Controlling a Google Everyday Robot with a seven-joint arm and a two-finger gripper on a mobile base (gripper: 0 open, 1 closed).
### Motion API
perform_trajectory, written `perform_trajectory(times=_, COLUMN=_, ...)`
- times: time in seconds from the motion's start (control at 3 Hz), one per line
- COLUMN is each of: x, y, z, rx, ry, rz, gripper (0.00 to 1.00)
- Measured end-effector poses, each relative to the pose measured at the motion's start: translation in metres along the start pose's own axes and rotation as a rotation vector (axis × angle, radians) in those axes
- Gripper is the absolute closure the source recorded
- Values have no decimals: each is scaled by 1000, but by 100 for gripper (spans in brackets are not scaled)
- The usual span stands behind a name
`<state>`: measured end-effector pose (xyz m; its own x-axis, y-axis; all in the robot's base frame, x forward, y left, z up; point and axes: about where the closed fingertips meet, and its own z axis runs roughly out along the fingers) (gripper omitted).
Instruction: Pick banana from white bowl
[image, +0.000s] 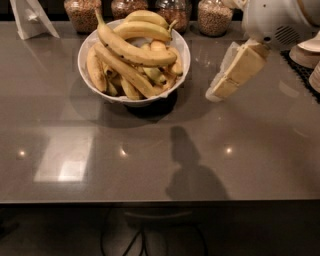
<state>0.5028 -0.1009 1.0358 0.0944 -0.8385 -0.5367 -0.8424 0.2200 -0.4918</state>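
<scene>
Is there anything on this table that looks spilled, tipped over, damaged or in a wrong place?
Nothing stands out. The white bowl sits level on the table, the banana lies on top of the pile inside it, the jars stand upright behind, and the gripper hangs right of the bowl, clear of the fruit.

Banana (131, 50) atop other bananas (95, 70) in white bowl (132, 101), pincer (218, 93) right of it, jars (214, 17) behind

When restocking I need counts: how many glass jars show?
4 jars along the back: leftmost, two behind the white bowl, rightmost beyond the claw, which hovers right of the bowl. Others may be off-frame.
</scene>
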Motion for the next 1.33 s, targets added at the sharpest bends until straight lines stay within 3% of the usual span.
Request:
perform_trajectory(times=0.67, x=-37, y=-11, z=53, rx=-46, ry=-95, rz=-73, gripper=0)
perform_trajectory(times=1.0, x=-46, y=-22, z=82, rx=-55, ry=-108, rz=-127, gripper=2)
perform_trajectory(times=1.33, x=-50, y=-32, z=106, rx=-63, ry=-115, rz=-160, gripper=11)
